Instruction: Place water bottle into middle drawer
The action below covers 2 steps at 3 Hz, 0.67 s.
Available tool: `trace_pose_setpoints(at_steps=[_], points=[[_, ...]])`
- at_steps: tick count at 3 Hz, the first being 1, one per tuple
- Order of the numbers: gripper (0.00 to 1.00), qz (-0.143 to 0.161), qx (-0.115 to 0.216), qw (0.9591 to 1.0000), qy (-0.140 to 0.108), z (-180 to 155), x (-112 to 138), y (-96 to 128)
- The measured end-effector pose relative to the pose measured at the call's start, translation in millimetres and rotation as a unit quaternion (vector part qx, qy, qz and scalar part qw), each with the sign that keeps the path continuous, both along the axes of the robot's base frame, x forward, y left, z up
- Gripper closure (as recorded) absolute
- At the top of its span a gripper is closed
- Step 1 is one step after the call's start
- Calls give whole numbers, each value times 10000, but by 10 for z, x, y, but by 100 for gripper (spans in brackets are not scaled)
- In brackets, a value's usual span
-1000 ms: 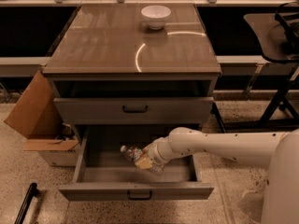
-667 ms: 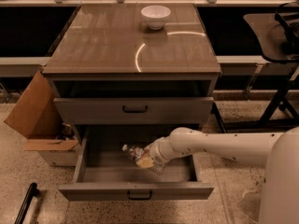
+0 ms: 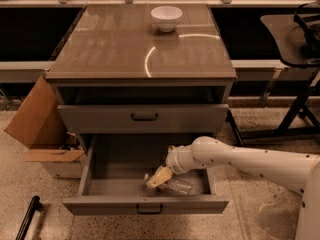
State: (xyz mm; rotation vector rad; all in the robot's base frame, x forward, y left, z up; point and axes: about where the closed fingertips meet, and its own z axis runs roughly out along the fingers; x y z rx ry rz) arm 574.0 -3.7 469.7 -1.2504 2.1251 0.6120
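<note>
The middle drawer (image 3: 100,186) is pulled open below the partly open upper drawer. The water bottle (image 3: 179,187) lies on its side on the drawer floor, towards the front right, clear and ribbed. My gripper (image 3: 158,177) reaches into the drawer from the right on a white arm (image 3: 235,159). It sits right over the bottle's left end and touches or nearly touches it. Part of the bottle is hidden under the gripper.
A white bowl (image 3: 166,17) stands at the back of the cabinet top (image 3: 125,49). An open cardboard box (image 3: 42,129) leans at the cabinet's left. A dark stand (image 3: 295,109) is at the right. A black bar (image 3: 27,216) lies on the floor at front left.
The gripper and the bottle have moved a little right and down towards the drawer's front; the bottle now rests lower on the drawer floor.
</note>
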Motion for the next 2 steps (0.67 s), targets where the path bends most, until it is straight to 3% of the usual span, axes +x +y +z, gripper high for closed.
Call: trace_pose_setpoints(at_steps=[1, 2], points=[[0, 27, 258, 9996, -114, 354, -107, -195], [0, 112, 279, 9995, -122, 834, -330, -457]])
